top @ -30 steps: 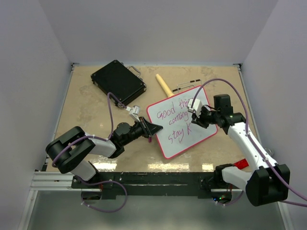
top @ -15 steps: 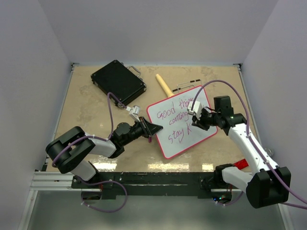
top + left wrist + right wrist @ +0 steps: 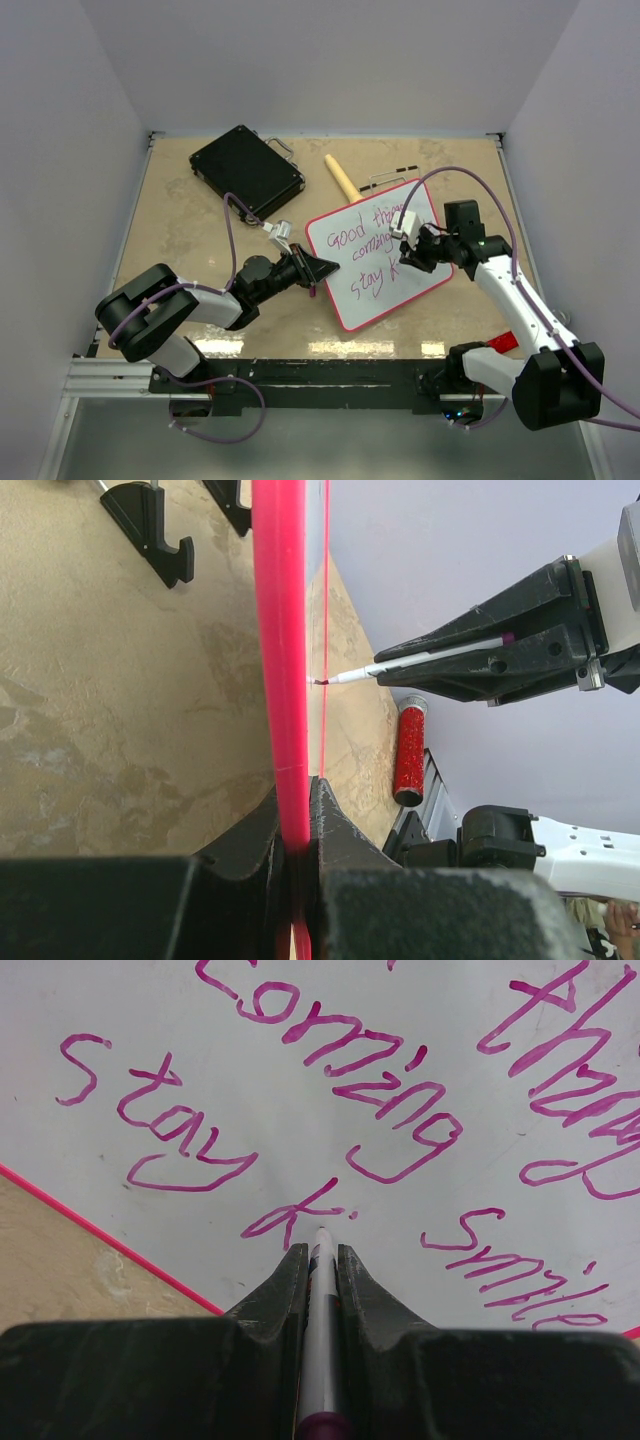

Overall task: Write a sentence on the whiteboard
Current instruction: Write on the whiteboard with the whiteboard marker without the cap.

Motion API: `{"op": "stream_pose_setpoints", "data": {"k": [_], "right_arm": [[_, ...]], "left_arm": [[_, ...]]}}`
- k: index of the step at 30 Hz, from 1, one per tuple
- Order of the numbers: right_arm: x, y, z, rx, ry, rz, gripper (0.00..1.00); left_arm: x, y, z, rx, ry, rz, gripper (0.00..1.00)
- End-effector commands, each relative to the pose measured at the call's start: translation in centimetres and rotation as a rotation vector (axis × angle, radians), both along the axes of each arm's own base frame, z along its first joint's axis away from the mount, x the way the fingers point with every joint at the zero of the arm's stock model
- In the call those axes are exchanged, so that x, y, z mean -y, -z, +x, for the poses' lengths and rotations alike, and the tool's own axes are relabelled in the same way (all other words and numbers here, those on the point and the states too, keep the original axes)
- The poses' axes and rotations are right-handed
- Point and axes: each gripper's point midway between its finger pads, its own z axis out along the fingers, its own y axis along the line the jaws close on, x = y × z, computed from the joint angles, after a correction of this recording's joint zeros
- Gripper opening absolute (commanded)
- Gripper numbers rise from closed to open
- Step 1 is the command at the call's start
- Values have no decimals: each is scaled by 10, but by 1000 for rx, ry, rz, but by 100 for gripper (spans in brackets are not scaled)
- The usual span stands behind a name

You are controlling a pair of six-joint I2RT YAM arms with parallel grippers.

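The whiteboard (image 3: 402, 292), white with a pink rim, lies tilted at the table's centre right. My left gripper (image 3: 318, 270) is shut on its left edge; in the left wrist view the rim (image 3: 281, 660) runs between the jaws of that gripper (image 3: 297, 815). My right gripper (image 3: 410, 248) is shut on a marker (image 3: 320, 1300), and the marker's tip touches the board just right of a "K". The sentence (image 3: 380, 1110) is in pink-purple marker: "Good things", "coming", "smile", "stay K". The marker (image 3: 400, 663) meets the board's face in the left wrist view.
A black hard case (image 3: 246, 170) sits at the back left. A light wooden stick (image 3: 342, 178) lies behind the board. A red glittery tube (image 3: 410, 750) lies near the right arm's base, at the table's near edge.
My right gripper has shifted the marker slightly toward the near edge, next to the "K". The left gripper and the board have not moved.
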Motion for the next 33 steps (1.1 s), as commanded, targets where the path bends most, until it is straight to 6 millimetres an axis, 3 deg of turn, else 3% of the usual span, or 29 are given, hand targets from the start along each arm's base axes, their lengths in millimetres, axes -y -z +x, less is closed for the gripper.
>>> {"op": "stream_pose_setpoints", "data": {"k": [1, 7, 26, 33], "right_arm": [[-2, -3, 9, 32, 16, 11, 0], [4, -11, 18, 71, 78, 6, 0], [0, 16, -17, -57, -86, -31, 0], [1, 13, -11, -34, -59, -33, 0]], "left_arm": [[6, -39, -1, 136, 34, -78, 0], [5, -38, -1, 135, 33, -77, 0], [5, -37, -2, 133, 35, -77, 0], [6, -39, -1, 135, 36, -81, 0]]}}
